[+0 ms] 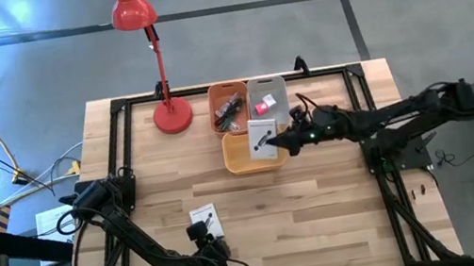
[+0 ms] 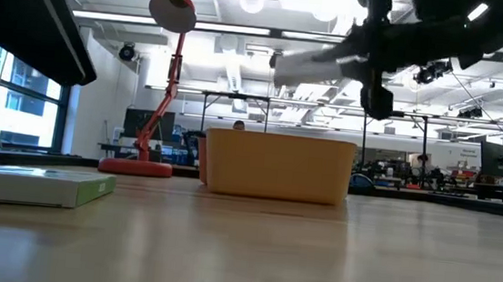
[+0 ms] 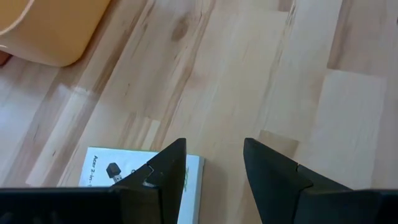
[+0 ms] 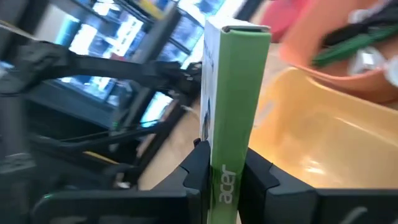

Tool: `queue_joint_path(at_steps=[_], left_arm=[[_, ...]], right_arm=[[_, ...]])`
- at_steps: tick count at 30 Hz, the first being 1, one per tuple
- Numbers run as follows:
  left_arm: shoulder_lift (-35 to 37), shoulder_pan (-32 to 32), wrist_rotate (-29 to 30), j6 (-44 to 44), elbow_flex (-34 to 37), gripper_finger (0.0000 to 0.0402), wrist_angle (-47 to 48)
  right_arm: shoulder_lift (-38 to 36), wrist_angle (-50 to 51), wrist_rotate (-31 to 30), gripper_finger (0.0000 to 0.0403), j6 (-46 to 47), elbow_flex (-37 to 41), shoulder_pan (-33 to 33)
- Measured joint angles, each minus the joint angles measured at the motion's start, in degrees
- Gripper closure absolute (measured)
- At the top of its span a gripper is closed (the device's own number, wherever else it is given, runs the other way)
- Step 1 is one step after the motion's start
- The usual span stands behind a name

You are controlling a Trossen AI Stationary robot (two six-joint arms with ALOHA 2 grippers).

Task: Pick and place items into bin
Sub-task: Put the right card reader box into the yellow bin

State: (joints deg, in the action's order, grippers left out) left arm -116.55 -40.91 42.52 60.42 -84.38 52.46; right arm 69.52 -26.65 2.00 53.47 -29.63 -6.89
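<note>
My right gripper (image 1: pixel 288 140) is shut on a white card box with a green side (image 4: pixel 236 87) and holds it above the yellow bin (image 1: pixel 243 158); in the low view this box (image 2: pixel 317 68) shows high over the bin (image 2: pixel 277 166). A second white card box (image 1: pixel 205 219) lies flat on the table near the front. My left gripper (image 1: pixel 207 243) stands open just on the near side of it; in the left wrist view one finger (image 3: pixel 163 171) shows over the box's edge (image 3: pixel 127 169). My right gripper pinches the box's two broad faces between its two fingers, at the end nearest the wrist, where the green narrow side (image 4: pixel 225 167) shows between them. The fingers come nearly level from the table's right. The box is lifted clear over the yellow bin, lying roughly flat and slightly tilted.
An orange bin (image 1: pixel 229 106) with a green strip and other small items and a grey bin (image 1: pixel 267 98) with a red-pink cube stand behind the yellow bin. A red desk lamp (image 1: pixel 172 116) stands at the far left. Bare wood lies between the two arms.
</note>
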Motion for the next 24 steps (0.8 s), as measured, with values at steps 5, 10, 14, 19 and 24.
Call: queue_joint_path(at_steps=[5,10,14,19,24], left_arm=[[0.00,0.07,0.66,0.00,0.00,0.0252,0.05],[0.00,0.04,0.73,0.00,0.00,0.0252,0.04],[0.00,0.07,1.32,0.09,0.00,0.0252,0.05],[0.00,0.07,1.54,1.11,0.00,0.0252,0.20],[0.00,0.07,1.75,2.00,0.00,0.0252,0.23]], right_arm=[[0.60,3.91,-0.02,0.0357,-1.49,0.00,-2.13],[2.66,4.50,0.06,0.0364,-1.34,0.00,-3.73],[5.59,4.95,0.56,0.0357,0.31,-0.48,-4.33],[12.06,6.42,4.78,0.0354,-0.85,-6.57,-4.38],[18.15,15.96,5.92,0.0360,-4.57,-16.03,-4.36]])
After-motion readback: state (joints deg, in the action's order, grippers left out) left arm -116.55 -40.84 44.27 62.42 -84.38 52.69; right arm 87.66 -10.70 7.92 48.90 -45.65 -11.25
